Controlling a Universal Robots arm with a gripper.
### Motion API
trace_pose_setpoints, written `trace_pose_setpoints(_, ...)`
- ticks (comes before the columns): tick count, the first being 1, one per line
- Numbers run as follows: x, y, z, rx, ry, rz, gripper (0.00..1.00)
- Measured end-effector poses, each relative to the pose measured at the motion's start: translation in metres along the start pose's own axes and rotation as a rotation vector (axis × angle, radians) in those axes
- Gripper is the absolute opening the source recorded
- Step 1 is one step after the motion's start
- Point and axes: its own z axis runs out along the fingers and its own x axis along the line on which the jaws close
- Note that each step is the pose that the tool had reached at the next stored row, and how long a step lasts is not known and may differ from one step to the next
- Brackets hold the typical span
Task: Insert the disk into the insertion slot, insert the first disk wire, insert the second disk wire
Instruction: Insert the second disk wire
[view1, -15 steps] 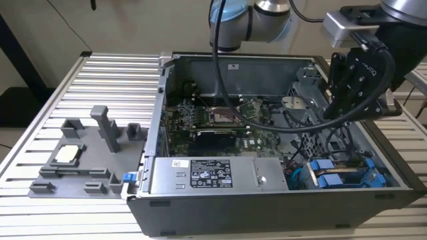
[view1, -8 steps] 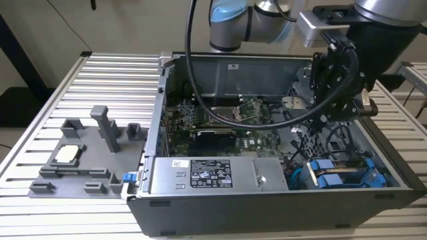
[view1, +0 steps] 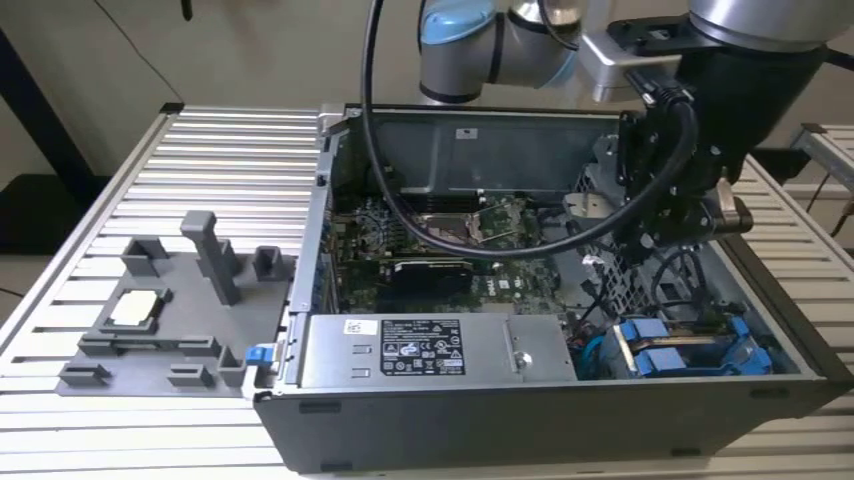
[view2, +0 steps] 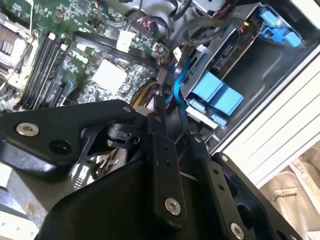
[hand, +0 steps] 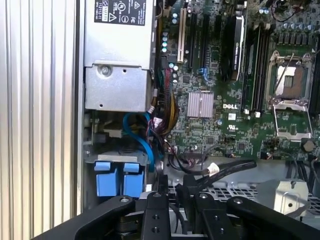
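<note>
Gripper (view2: 171, 106) is being seen above the open black metal computer case (view1: 561, 430), which is being carried on a slatted aluminium table (view1: 200, 140). Its fingers are being seen part open and clear of a flat bright-blue disk wire (view2: 176, 82). The wire is not being grasped.

Risks being noted:
- The wire is being seen loose beside the disk cage. A slip or twist in a later grasp is being judged likely to bring its plug askew to the port.
- A bundle of loose yellow, red and black wires (hand: 170, 107) is being found just beside the gripper, so snagging is being judged possible.
- The arm's own thick black cable (view1: 534, 245) is being draped across the case interior. Catching on a wall or a board part is being judged possible.

Task's thing: the flat silver-grey disk in its bright blue plastic carrier frame (hand: 117, 180) is being seen seated in the dark grey rectangular insertion slot (view2: 255, 62), beside the grey labelled power-supply box (hand: 117, 75). Chiefly the two blue carrier tabs are being shown, and the disk's metal face is being hidden by the cage.
</note>
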Motion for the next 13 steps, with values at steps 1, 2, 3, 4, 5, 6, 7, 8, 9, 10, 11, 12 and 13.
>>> trace_pose_setpoints(1, -0.0005, 0.0005, 0.0003, 0.0085, 0.0051, -0.002, 0.27)
trace_pose_setpoints(2, -0.0014, 0.0009, 0.0006, 0.0165, 0.0110, -0.004, 0.27)
trace_pose_setpoints(3, -0.0027, 0.0013, 0.0010, 0.0216, 0.0194, -0.007, 0.27)
trace_pose_setpoints(4, -0.0037, 0.0016, 0.0012, 0.0234, 0.0303, -0.010, 0.27)
trace_pose_setpoints(5, -0.0049, 0.0018, 0.0017, 0.0255, 0.0405, -0.013, 0.27)
trace_pose_setpoints(6, -0.0065, 0.0019, 0.0021, 0.0283, 0.0499, -0.016, 0.27)
trace_pose_setpoints(7, -0.0084, 0.0020, 0.0027, 0.0329, 0.0571, -0.019, 0.27)
trace_pose_setpoints(8, -0.0103, 0.0021, 0.0034, 0.0386, 0.0616, -0.022, 0.27)
trace_pose_setpoints(9, -0.0123, 0.0022, 0.0042, 0.0458, 0.0643, -0.025, 0.27)
trace_pose_setpoints(10, -0.0139, 0.0023, 0.0050, 0.0530, 0.0655, -0.028, 0.27)
trace_pose_setpoints(11, -0.0153, 0.0027, 0.0060, 0.0601, 0.0657, -0.031, 0.27)
trace_pose_setpoints(12, -0.0164, 0.0031, 0.0072, 0.0661, 0.0659, -0.033, 0.27)
trace_pose_setpoints(13, -0.0174, 0.0036, 0.0086, 0.0709, 0.0661, -0.036, 0.27)
